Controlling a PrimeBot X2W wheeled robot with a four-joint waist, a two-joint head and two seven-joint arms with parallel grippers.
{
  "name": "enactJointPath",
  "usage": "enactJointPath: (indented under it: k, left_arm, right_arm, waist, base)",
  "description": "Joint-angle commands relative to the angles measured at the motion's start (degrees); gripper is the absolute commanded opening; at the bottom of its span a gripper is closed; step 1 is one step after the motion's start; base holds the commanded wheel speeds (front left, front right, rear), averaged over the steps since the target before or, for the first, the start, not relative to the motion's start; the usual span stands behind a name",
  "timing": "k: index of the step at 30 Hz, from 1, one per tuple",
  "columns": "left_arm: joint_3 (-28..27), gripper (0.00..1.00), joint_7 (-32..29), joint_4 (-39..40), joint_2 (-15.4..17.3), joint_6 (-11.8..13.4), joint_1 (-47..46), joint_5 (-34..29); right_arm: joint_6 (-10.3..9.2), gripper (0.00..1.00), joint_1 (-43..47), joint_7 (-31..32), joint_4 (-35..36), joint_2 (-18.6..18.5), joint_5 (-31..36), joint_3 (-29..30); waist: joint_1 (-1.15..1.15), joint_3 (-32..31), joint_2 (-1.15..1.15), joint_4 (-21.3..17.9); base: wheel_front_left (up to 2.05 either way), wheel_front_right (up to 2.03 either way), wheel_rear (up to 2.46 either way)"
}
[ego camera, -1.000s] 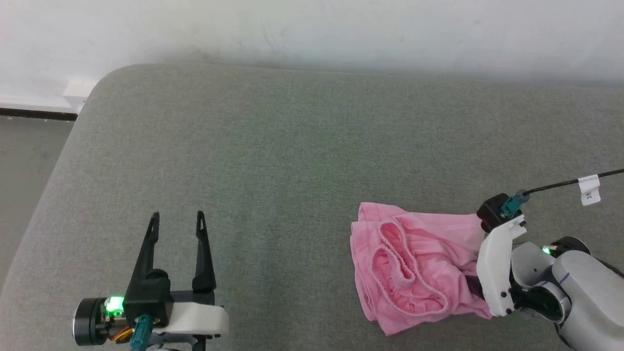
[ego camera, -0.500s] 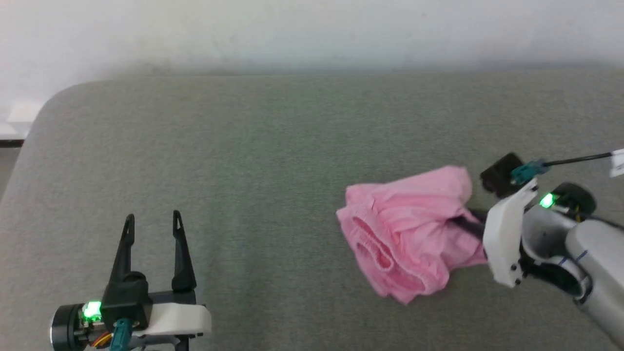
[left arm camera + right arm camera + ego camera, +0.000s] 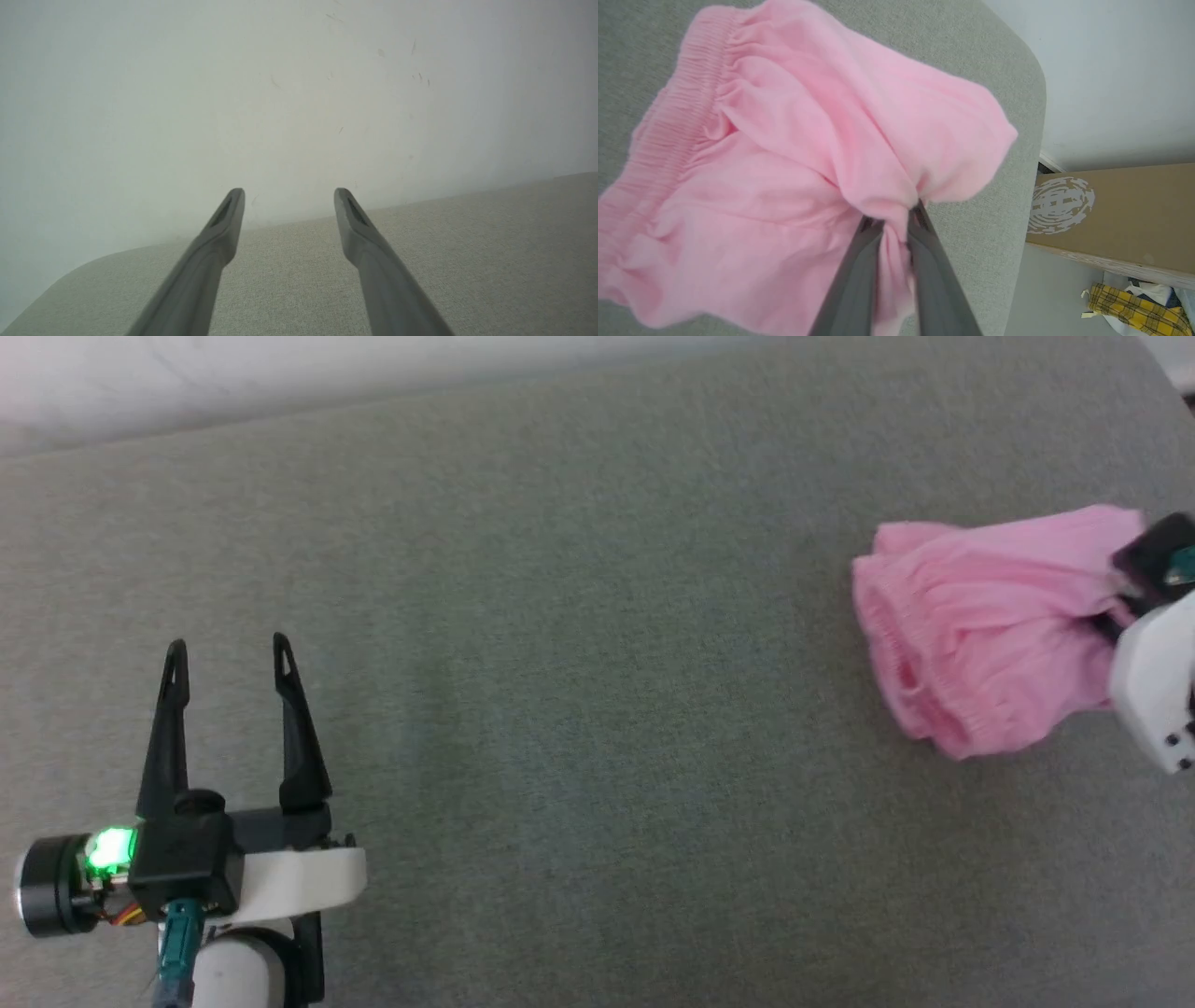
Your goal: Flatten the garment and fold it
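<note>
The left claw [image 3: 288,192] rises from the bottom edge with its two dark grey fingers [image 3: 210,254] spread well apart and nothing held between them. Each finger narrows to a rounded tip with a slim slot on its inner face. Beneath them lies a grey fabric-covered surface [image 3: 490,242], its far edge running up toward the right and its corner curving round at the lower left. Beyond that edge stands a pale wall [image 3: 187,93], plain but for a few small dark scuff marks [image 3: 420,77] toward the upper right
</note>
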State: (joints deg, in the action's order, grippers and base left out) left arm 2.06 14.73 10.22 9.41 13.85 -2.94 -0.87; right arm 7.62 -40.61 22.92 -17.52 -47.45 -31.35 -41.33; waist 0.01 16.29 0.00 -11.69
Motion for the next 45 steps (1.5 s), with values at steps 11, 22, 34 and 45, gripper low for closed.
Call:
enactJointPath:
  k: [11,22,34,45]
  left_arm:
    - [1.42,1.0,0.27,4.73,3.65,1.76,-4.77,-1.31]
    - [3.34,1.0,0.27,4.89,4.63,3.57,-6.22,-0.59]
    - [4.64,1.0,0.27,2.3,3.07,4.66,-2.48,1.52]
    - [2.75,1.0,0.27,0.6,0.59,4.38,1.24,3.25]
  right_arm:
    - [-0.13,0.0,-8.42,-11.51,-23.73,1.1,11.05,11.55]
    - [-0.13,0.29,-14.59,-16.96,-37.53,5.81,20.84,21.7]
    - [-0.13,1.0,-17.88,-32.09,-36.88,6.95,25.81,33.31]
    - [-0.13,1.0,-8.36,-37.89,-10.14,18.6,27.12,43.38]
  waist:
    - [-0.01,15.68,0.0,-4.89]
    - [-0.01,16.01,0.0,-3.62]
    - [-0.01,5.28,0.0,-0.62]
    - [-0.01,-1.97,0.0,5.49]
  base:
    - [0.0,0.0,0.0]
    - [0.0,0.0,0.0]
    - [0.0,0.0,0.0]
    - [0.0,0.0,0.0]
